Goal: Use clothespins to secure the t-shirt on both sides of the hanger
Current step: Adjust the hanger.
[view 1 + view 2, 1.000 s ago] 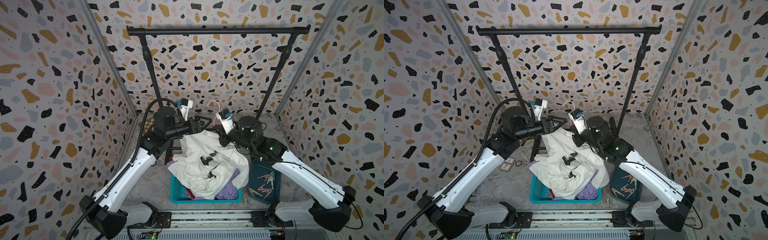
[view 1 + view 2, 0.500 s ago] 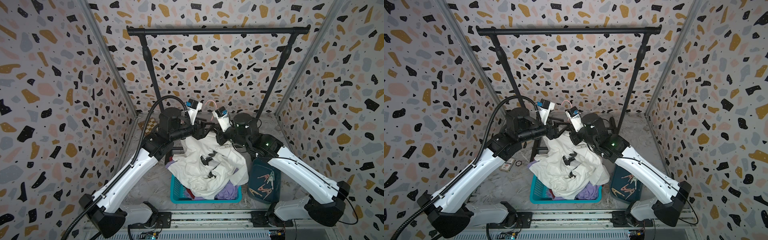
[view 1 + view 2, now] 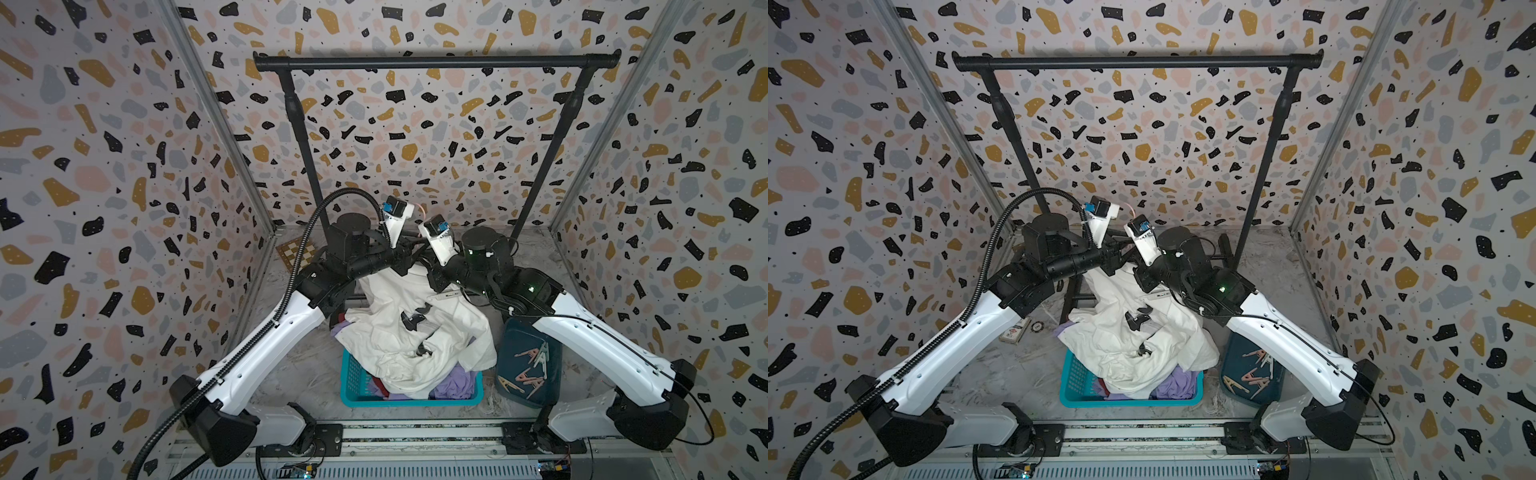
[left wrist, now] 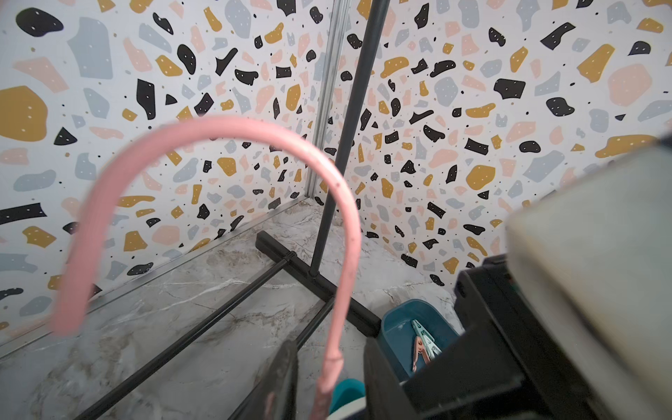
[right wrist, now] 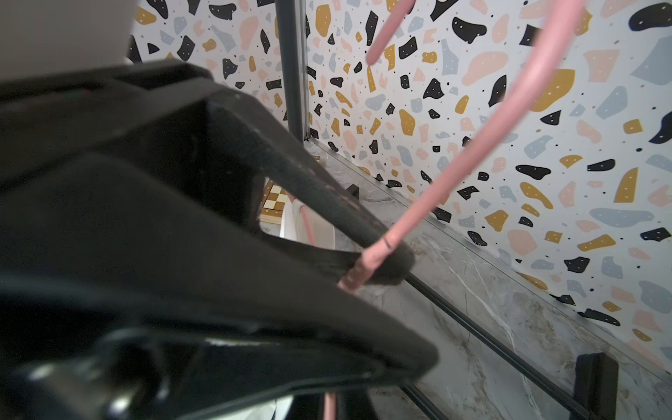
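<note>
Both arms met over the middle of the bench, above the white t-shirt. The right pincer was pressed together on the stem of the pink hanger, whose hook rose in front of the left wrist camera. In the right wrist view the tips of the left pincer lay against the hanger's neck just under the hook. Whether they truly pinched it I could not tell, since in the left wrist view one finger stood a little apart from the stem.

The t-shirt hung crumpled from the hanger down into the teal basket, over a lavender garment. The clothespins, pink, tan and mint, lay loose in a dark teal bin just beside the basket on the robot's right, under the right arm. The black clothes rack stood behind, its top bar well above the hanger. A small checkerboard lay by the rack's left post.
</note>
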### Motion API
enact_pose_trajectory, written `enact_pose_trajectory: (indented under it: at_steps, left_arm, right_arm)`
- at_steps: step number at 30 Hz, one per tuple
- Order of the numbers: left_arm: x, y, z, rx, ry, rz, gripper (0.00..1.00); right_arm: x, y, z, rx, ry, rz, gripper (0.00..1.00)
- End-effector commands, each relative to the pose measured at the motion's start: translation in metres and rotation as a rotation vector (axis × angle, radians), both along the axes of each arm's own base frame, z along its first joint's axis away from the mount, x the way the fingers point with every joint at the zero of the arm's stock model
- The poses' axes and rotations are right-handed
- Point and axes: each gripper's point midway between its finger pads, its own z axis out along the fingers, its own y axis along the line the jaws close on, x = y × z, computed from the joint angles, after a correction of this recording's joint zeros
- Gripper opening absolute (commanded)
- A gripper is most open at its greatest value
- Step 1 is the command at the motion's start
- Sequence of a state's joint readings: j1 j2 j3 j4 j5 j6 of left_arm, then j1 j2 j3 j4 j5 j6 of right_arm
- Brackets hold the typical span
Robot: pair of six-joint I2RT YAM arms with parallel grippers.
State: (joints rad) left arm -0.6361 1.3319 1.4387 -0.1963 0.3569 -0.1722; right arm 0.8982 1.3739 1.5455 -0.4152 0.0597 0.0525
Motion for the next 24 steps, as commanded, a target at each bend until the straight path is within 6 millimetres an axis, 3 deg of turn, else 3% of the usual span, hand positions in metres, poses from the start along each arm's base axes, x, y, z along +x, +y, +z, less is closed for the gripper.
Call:
enact_pose_trajectory:
  at_steps: [1, 7, 12, 14, 16, 19, 24]
  left_arm:
    - [0.000, -0.002, 0.016, -0.033, -0.062, -0.002, 0.22]
    - [-0.001, -0.002, 0.016, -0.030, -0.069, -0.011, 0.00]
    - [-0.004, -0.003, 0.016, -0.017, -0.079, -0.026, 0.00]
    - [-0.004, -0.002, 0.016, -0.014, -0.092, -0.027, 0.00]
    - [-0.005, -0.001, 0.016, -0.004, -0.120, -0.028, 0.00]
    - [-0.005, 0.003, 0.016, 0.012, -0.166, -0.014, 0.00]
    - [-0.012, 0.004, 0.014, 0.053, -0.262, -0.049, 0.00]
  right_arm:
    - [-0.004, 0.000, 0.028, 0.045, -0.054, 0.009, 0.00]
    - [-0.002, 0.000, 0.028, 0.042, -0.061, 0.006, 0.01]
    - [-0.001, 0.003, 0.029, 0.039, -0.065, 0.013, 0.07]
    - [0.000, 0.004, 0.029, 0.029, -0.063, 0.013, 0.18]
    - [-0.001, 0.002, 0.033, 0.024, -0.067, 0.010, 0.43]
    - [-0.005, -0.006, 0.042, 0.012, -0.075, 0.012, 0.71]
    - [-0.007, -0.034, 0.050, -0.006, -0.082, 0.002, 0.81]
